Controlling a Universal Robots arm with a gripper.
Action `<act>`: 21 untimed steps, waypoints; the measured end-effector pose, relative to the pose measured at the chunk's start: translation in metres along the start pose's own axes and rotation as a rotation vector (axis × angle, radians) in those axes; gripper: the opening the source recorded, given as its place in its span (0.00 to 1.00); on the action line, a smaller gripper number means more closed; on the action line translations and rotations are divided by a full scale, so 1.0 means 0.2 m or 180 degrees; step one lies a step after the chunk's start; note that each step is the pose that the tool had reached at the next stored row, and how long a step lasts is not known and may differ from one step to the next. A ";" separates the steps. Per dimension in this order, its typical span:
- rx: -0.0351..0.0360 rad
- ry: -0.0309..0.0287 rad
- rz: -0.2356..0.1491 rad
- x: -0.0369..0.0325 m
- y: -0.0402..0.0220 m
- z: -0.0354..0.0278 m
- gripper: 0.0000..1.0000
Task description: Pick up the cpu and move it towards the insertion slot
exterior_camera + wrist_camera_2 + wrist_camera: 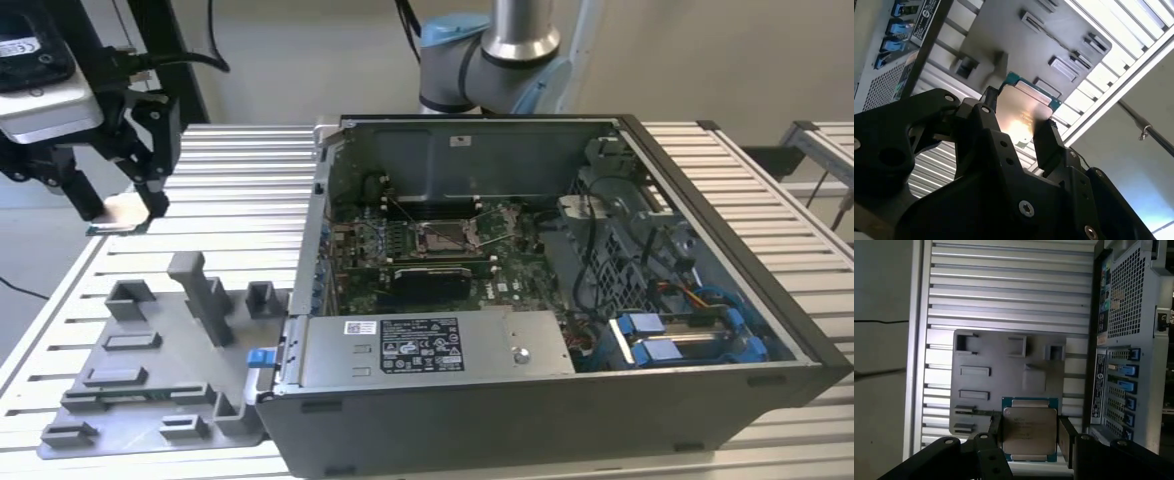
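Pincer (120, 212) grips the cpu (1029, 429) by 2 opposite edges and holds it in the air above the slatted surface (240, 190), near the grey tray (1004, 365), at the exterior view's left. Black fingers (1066, 437) cover both gripped edges, and in the first wrist view the other 2 edges stay visible. The chip's face is pale brushed silver with a teal-green rim. Well apart, towards the exterior view's right, the insertion slot (445, 237) sits on the green motherboard (514, 285) inside the open computer case (747, 300), whose side wall stands between.
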State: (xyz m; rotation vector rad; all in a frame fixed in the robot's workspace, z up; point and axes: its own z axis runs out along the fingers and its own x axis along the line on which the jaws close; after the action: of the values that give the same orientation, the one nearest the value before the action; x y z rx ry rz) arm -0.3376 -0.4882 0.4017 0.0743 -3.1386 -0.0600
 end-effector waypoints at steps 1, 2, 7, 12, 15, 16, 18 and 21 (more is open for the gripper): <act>0.0000 0.0001 -0.0002 -0.014 -0.001 0.000 0.00; 0.0000 0.0003 -0.0004 -0.028 -0.001 0.000 0.00; 0.0000 0.0008 -0.0014 -0.096 -0.005 0.000 0.00; -0.0001 0.0011 -0.0023 -0.155 -0.007 0.000 0.00; -0.0001 0.0013 -0.0029 -0.186 -0.009 0.000 0.00; -0.0001 0.0013 -0.0030 -0.196 -0.009 -0.001 0.00; -0.0001 0.0014 -0.0033 -0.214 -0.010 0.000 0.00; -0.0001 0.0014 -0.0038 -0.242 -0.011 -0.001 0.00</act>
State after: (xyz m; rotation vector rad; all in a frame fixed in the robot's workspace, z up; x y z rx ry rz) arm -0.2891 -0.4882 0.4017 0.0931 -3.1338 -0.0601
